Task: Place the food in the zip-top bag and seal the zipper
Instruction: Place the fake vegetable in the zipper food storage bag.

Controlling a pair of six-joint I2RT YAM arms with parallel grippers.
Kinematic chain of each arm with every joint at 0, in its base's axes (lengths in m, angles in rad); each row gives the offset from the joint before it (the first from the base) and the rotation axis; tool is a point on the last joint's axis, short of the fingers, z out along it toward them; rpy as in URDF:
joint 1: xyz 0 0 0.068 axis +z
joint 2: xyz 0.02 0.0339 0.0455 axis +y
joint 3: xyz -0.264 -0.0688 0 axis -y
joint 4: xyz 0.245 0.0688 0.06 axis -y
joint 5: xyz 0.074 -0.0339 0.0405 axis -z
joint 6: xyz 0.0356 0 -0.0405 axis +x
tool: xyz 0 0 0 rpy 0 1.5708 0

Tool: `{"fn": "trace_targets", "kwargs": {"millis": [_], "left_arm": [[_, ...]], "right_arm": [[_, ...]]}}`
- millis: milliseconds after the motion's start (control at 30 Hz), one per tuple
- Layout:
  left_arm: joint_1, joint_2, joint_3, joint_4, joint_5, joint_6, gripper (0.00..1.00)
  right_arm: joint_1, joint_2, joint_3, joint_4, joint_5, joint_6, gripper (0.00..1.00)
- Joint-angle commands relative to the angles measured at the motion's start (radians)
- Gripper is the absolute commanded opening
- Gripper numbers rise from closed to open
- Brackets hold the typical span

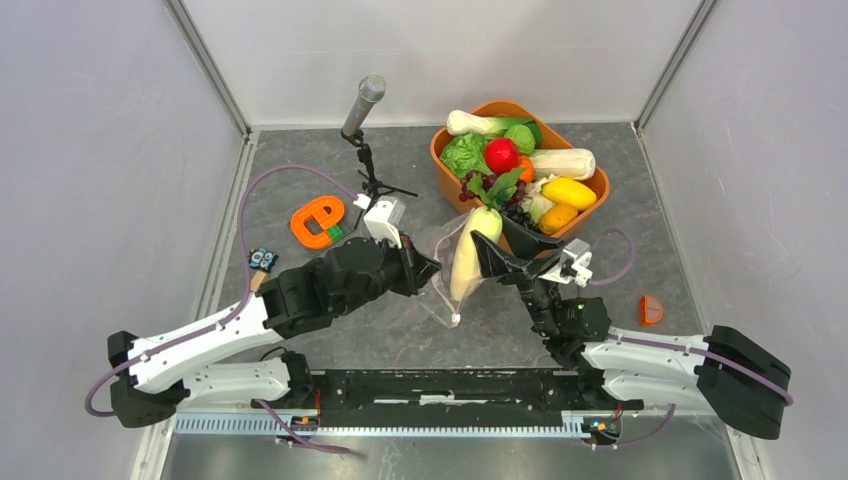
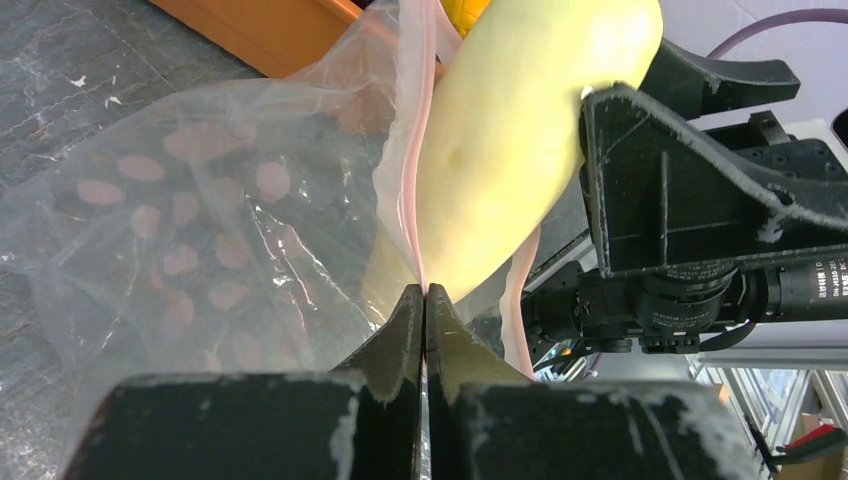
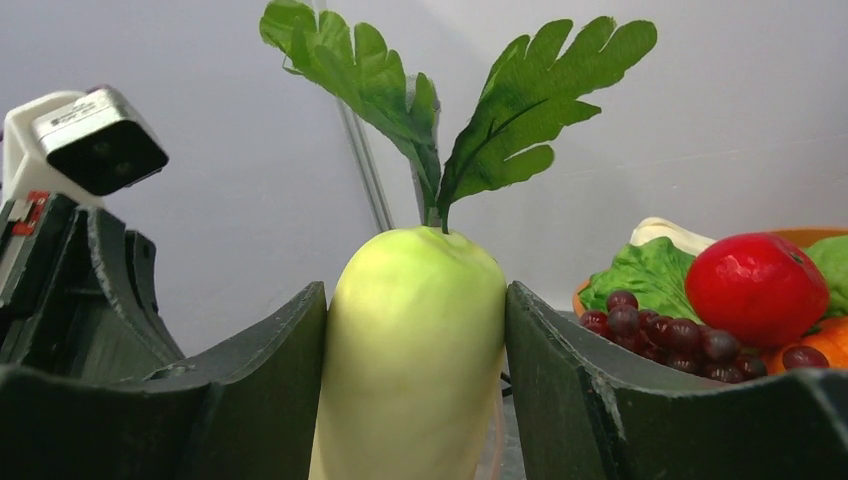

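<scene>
Holding radish (image 3: 415,350) in right gripper (image 3: 415,300), tip inside zip-top bag (image 2: 200,230) left gripper (image 2: 425,297) pinches

The tub (image 1: 497,104) of food (image 1: 502,156) sits near the bench's (image 1: 400,342) far right corner. Before it, mid-bench, is the zip-top bag (image 1: 443,243). A long vegetable (image 1: 466,262) stands in its mouth, between the left jaws and right jaws. A microphone stand (image 1: 363,105) is left of the tub.

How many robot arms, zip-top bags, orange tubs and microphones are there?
Robot arms: 2 (left arm, right arm)
Zip-top bag: 1
Orange tub: 1
Microphone: 1
Total: 5
</scene>
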Motion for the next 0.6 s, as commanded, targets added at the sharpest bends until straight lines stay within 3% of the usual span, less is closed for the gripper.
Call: {"fn": "trace_targets", "kwargs": {"millis": [0,133,167,233,267,333,567], "left_arm": [[0.006,-0.035,0.008,0.03,-0.07,-0.041,0.02],[0.014,-0.061,0.012,0.023,-0.099,-0.037,0.02],[0.016,-0.069,0.014,0.023,-0.107,-0.033,0.02],[0.024,-0.08,0.018,0.008,-0.124,-0.025,0.02],[0.027,-0.083,0.019,-0.001,-0.131,-0.022,0.02],[0.033,-0.092,0.019,-0.014,-0.142,-0.02,0.02],[0.04,-0.106,0.008,-0.028,-0.145,-0.012,0.02]], "right_arm": [[0.012,0.015,0.009,0.134,-0.116,-0.091,0.35],[0.013,0.002,0.052,-0.002,-0.25,-0.118,0.53],[0.013,-0.013,0.064,-0.063,-0.273,-0.101,0.64],[0.013,-0.046,0.089,-0.163,-0.316,-0.076,0.74],[0.012,-0.064,0.101,-0.222,-0.335,-0.075,0.76],[0.013,-0.1,0.134,-0.322,-0.372,-0.081,0.71],[0.011,-0.141,0.262,-0.64,-0.559,-0.14,0.79]]}}
